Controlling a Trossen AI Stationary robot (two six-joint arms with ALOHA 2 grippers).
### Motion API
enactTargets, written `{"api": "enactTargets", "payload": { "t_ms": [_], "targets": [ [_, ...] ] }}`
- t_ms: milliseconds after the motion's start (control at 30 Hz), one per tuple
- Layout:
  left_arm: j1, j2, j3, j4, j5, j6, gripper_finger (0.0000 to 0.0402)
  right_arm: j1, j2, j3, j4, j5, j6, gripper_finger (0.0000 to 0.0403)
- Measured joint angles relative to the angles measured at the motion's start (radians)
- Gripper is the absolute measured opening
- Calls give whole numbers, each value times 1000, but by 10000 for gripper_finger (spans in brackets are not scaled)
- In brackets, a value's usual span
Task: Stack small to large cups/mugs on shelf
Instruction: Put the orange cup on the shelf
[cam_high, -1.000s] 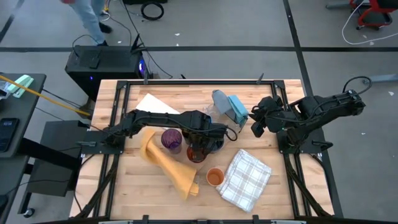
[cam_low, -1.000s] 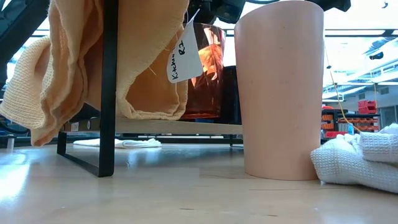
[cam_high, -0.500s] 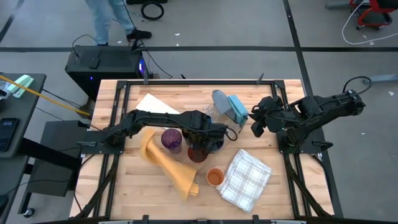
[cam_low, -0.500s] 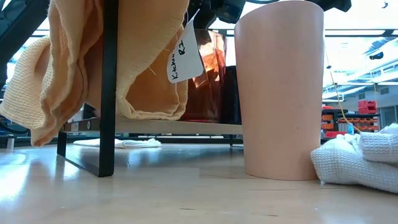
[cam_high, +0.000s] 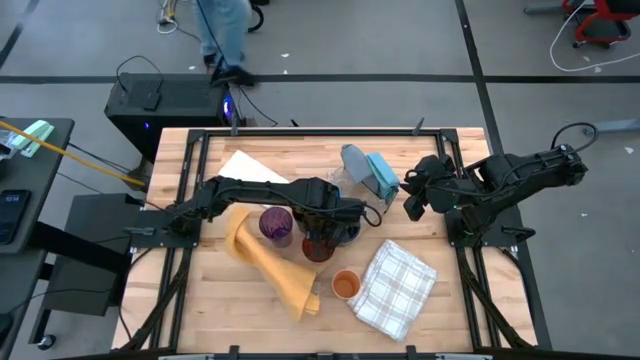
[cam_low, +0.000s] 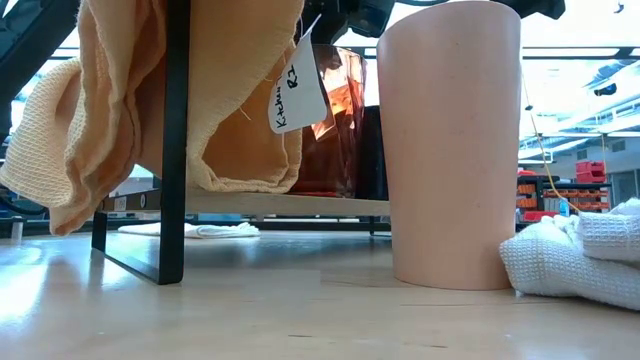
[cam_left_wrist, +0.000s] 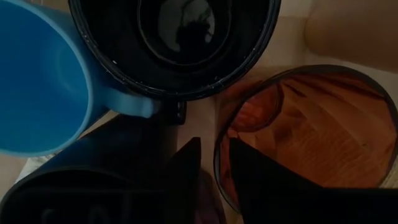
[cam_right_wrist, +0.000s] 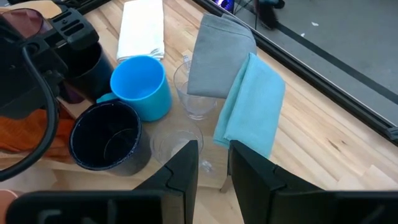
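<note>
**On the shelf: left fingers part at the red cup's rim**

From above, the left gripper (cam_high: 318, 236) sits over the red cup (cam_high: 316, 247), with the purple cup (cam_high: 276, 224) just beside it and the orange cup (cam_high: 345, 284) farther off, touching the checked towel (cam_high: 396, 287). The right gripper (cam_high: 414, 205) waits well apart, fingers slightly parted, holding nothing.

At table height, the red cup (cam_low: 330, 122) stands on the shelf board (cam_low: 250, 203) behind the orange cup (cam_low: 450, 150). It leaned a second ago; now it stands straighter.

From the left wrist, the fingers (cam_left_wrist: 186, 163) straddle the red cup's rim with a little slack, releasing. Ahead, the navy mug (cam_left_wrist: 180, 43) looks empty; the blue mug (cam_left_wrist: 37, 81) adjoins it.

From the right wrist, blue mug (cam_right_wrist: 140, 85) looks empty; clear cups (cam_right_wrist: 193, 99) stand nearby.
</note>
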Motion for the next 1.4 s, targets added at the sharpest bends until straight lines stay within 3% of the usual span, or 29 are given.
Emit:
{"api": "enactTargets", "payload": {
  "t_ms": [600,1067,1400],
  "targets": [
    [-6,-2,0,-32,26,-1,131,0,0,0,0,-8,0,98],
    [-6,-2,48,-28,24,32,127,0,0,0,0,-18,5,98],
    [-9,-69,47,45,3,35,115,0,0,0,1,-18,11,98]
  ]
}}
